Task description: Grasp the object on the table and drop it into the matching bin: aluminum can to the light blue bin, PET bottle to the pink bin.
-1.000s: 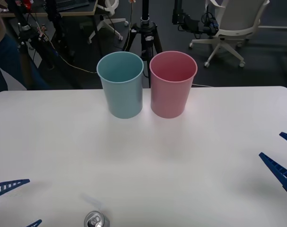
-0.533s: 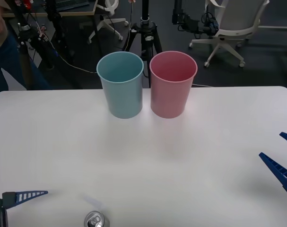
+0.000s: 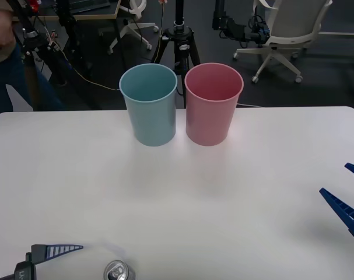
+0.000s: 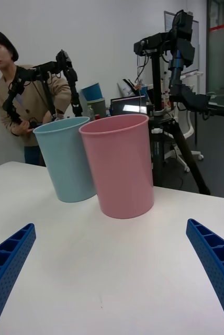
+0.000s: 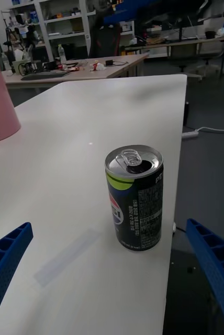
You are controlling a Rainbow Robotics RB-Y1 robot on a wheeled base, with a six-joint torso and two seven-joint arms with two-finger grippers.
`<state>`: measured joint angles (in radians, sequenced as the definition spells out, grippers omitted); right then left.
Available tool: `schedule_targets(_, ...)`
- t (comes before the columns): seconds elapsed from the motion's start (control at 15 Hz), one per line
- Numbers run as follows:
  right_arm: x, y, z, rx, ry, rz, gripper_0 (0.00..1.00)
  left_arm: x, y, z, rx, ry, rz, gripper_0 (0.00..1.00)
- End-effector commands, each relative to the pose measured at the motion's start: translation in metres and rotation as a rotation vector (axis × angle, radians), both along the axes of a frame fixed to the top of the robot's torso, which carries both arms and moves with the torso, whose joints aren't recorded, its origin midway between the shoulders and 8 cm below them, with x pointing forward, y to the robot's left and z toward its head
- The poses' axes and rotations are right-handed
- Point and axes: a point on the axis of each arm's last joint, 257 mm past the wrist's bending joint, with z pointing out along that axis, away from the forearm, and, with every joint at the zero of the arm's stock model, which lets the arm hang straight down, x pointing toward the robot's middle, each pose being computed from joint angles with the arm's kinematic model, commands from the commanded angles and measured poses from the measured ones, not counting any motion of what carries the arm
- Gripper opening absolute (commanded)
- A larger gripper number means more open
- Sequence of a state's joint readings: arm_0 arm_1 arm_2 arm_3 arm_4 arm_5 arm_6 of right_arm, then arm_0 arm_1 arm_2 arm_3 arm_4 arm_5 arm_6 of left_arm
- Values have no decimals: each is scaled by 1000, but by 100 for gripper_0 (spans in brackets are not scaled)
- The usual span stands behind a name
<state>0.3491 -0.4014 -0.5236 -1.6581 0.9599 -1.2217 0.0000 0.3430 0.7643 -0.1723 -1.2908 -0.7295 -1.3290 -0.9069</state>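
White and smooth, the counter (image 3: 223, 192) carries the aluminum can (image 3: 118, 272) upright at its near edge, toward the robot's left; the front view catches mostly its silver pull-tab top, while the left wrist view shows the can (image 5: 134, 198) whole, with a dark bluish body, a yellow-green band under the rim and an opened tab, standing close to the counter's edge with a faint pale strip on the surface beside it. Just to the can's left sits the left hand (image 3: 45, 259), low over the near edge, one blue ribbed finger (image 3: 63, 249) reaching toward the can without touching it; in its own wrist view the two fingers stand wide apart at either side with the can between them farther ahead. Well beyond the can, at the far side of the counter, the light blue bin (image 3: 149, 104) and the pink bin (image 3: 213, 103) stand upright side by side, nearly touching, blue on the robot's left. The right hand (image 3: 347, 198) waits at the right edge of the counter, well apart from the can, its blue fingers spread wide and empty. Behind the counter are a black tripod (image 3: 179, 41) and an office chair (image 3: 284, 29).
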Motion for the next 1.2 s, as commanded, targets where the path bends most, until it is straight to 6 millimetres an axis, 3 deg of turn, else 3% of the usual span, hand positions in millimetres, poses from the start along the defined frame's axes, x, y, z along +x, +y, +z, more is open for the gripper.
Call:
schedule_targets(0.07, 0, 0, 0, 0, 0, 0, 100, 4, -13, -15, -23, 19, 0, 100)
schedule_targets(0.4, 0, 0, 0, 0, 0, 0, 100, 0, -42, -32, -43, 35, -21, 100)
schedule_targets(0.73, 0, 0, 0, 0, 0, 0, 100, 3, -74, -37, -63, 25, -53, 100)
schedule_targets(1.2, 0, 0, 0, 0, 0, 0, 100, 10, -83, -38, -67, 35, -53, 100)
